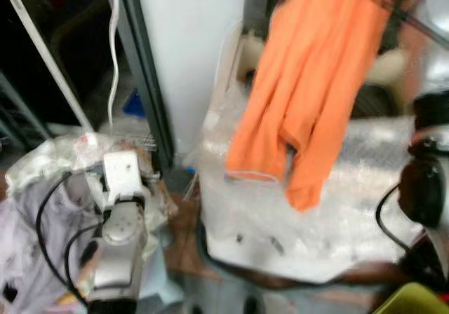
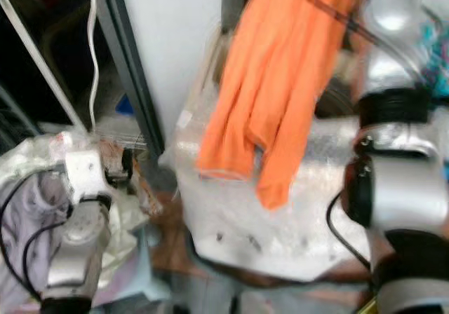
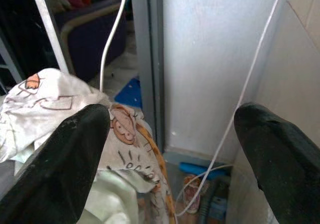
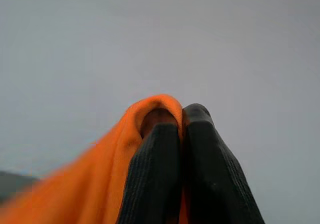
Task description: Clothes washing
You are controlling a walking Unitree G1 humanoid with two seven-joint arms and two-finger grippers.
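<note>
1. The right arm (image 2: 393, 118) was raised high on the right side of the head views, its silver segments and black joint rings stacked from low in the frame to the top edge.
2. The right tool (image 4: 181, 129) had its two black fingers (image 4: 155, 174) pressed tight together, pinching a fold of the orange garment (image 2: 273, 83), which hung down from that grip.
3. The left arm (image 1: 116, 251) reached forward low on the left, its white wrist block (image 1: 121, 174) pointing away from the body.
4. The left tool (image 3: 170, 149) had its fingers spread wide apart, holding nothing.
</note>
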